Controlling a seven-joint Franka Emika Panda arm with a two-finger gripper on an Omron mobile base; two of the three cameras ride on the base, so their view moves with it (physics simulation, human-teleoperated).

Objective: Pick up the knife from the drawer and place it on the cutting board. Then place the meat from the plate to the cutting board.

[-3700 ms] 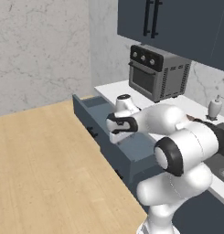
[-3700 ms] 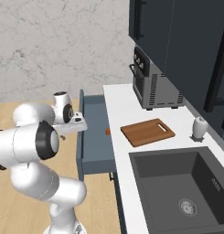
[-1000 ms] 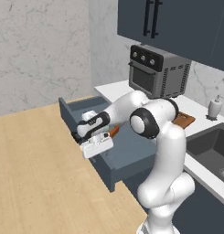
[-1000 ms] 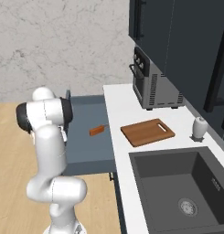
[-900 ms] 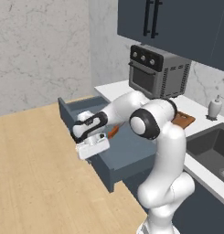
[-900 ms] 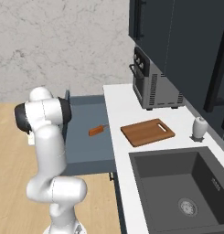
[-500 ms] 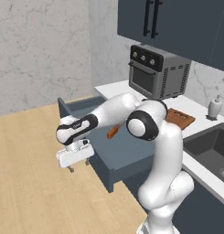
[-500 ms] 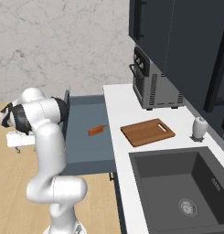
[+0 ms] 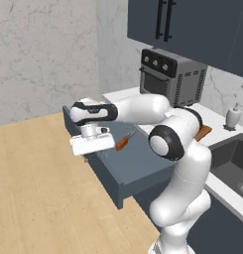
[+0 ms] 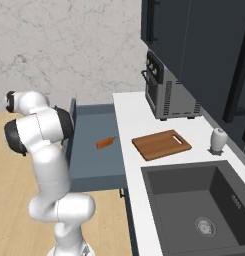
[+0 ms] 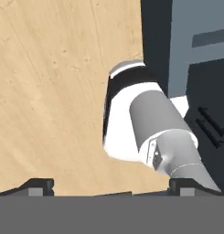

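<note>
The knife [image 9: 124, 141] [image 10: 106, 142], slim with an orange-red handle, lies on the floor of the drawer [image 9: 138, 166] [image 10: 94, 165], which stands pulled far out from the counter. My gripper [image 9: 91, 149] hangs open and empty over the middle of the drawer's front, a hand's width left of the knife. In the hand view its fingertips [image 11: 38, 185] stand wide apart, gripper [image 11: 113, 186] facing down at the wooden floor. The cutting board [image 10: 161, 144] [image 9: 205, 132] lies bare on the white counter before the toaster oven. The meat and the plate are out of view.
A toaster oven [image 9: 170, 77] [image 10: 171, 90] stands at the back of the counter. A soap dispenser [image 10: 217, 139] is right of the board, beside the dark sink [image 10: 199, 200]. Dark wall cabinets [image 10: 194, 35] hang above. Wooden floor [image 9: 38, 188] lies left of the drawer.
The drawer stands further out than in the earliest frames. In the last second my hand swung out left past the drawer front, then came back up toward its middle. Jaws stayed open.
</note>
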